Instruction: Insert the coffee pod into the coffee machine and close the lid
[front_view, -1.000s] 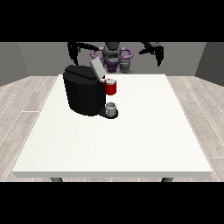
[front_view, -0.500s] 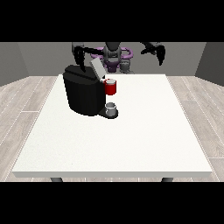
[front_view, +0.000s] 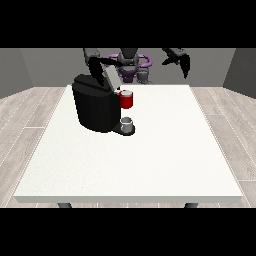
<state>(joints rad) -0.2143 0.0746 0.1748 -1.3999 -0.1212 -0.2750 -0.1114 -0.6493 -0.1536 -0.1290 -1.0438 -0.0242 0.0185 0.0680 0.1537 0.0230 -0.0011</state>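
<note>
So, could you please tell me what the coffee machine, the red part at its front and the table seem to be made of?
The coffee machine looks like matte black plastic: dark and even, with hardly any shine. The red part seems to be glossy plastic or painted metal; its look leaves that open. The table has a plain white, matte top, perhaps laminate, with no grain showing.

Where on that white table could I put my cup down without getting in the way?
The table is bare across its whole near half and along the side at the view's right, beyond the red pod holder. It is crowded at the far corner at the view's left, around the black coffee machine and the small grey cup at its base.
</note>
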